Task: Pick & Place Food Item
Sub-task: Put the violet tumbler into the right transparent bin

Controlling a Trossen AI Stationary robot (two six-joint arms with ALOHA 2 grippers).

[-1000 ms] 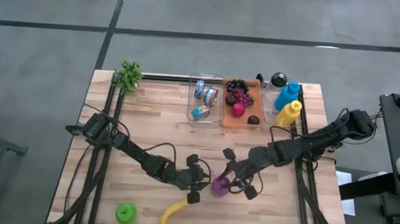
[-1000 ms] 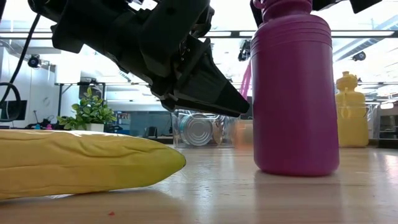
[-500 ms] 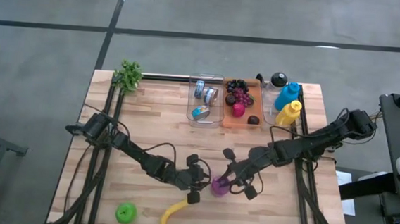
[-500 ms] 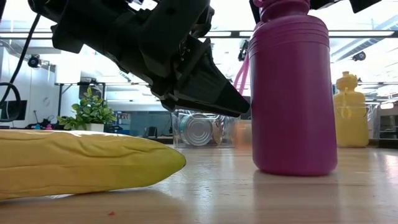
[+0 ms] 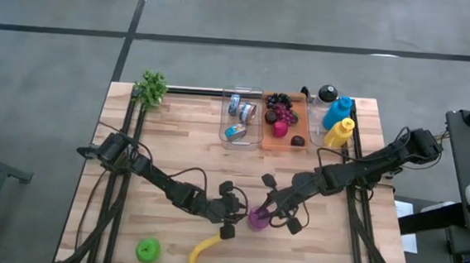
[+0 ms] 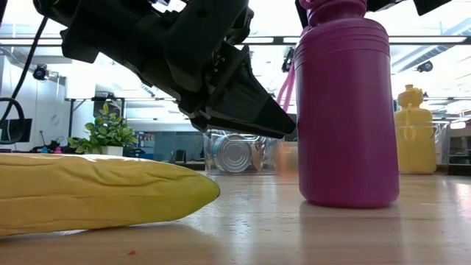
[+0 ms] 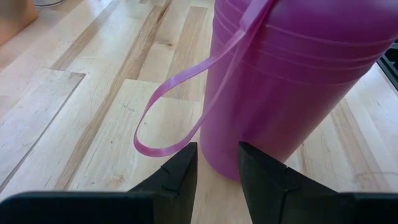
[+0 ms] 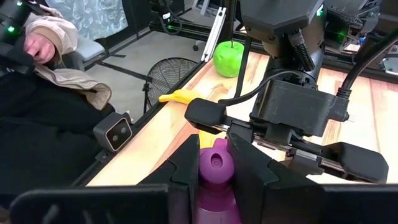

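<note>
A purple bottle [image 5: 258, 218] stands upright on its base near the table's front, its strap [image 7: 180, 93] looping to one side. My right gripper [image 8: 213, 148] reaches it from the table's right and is shut on its top. My left gripper [image 7: 217, 163] sits low on the bottle's left with a narrow gap between its fingers and nothing in it, its tips right at the bottle's lower wall [image 6: 305, 140]. A yellow banana [image 5: 203, 252] and a green apple [image 5: 148, 249] lie on the table at the front edge, untouched. My right gripper pinches the bottle's spout cap [image 8: 215, 163] between its two fingers, one on each side. The fingers come from the table's right, slanting slightly down. The bottle stays upright with its base on the table. My left gripper is at the bottle's lower wall; I cannot tell whether it touches.
At the back stand a clear bin of cans [image 5: 242, 117], an orange tray of fruit [image 5: 285, 123], blue [image 5: 337, 111] and yellow [image 5: 339, 132] bottles, and a small plant [image 5: 150, 87] at the back left. A person's sleeve [image 8: 56, 37] shows beyond the table's front edge.
The purple bottle has shifted a little toward my left gripper, still upright on the table, and its strap has swung slightly. Both arms have kept their places.
</note>
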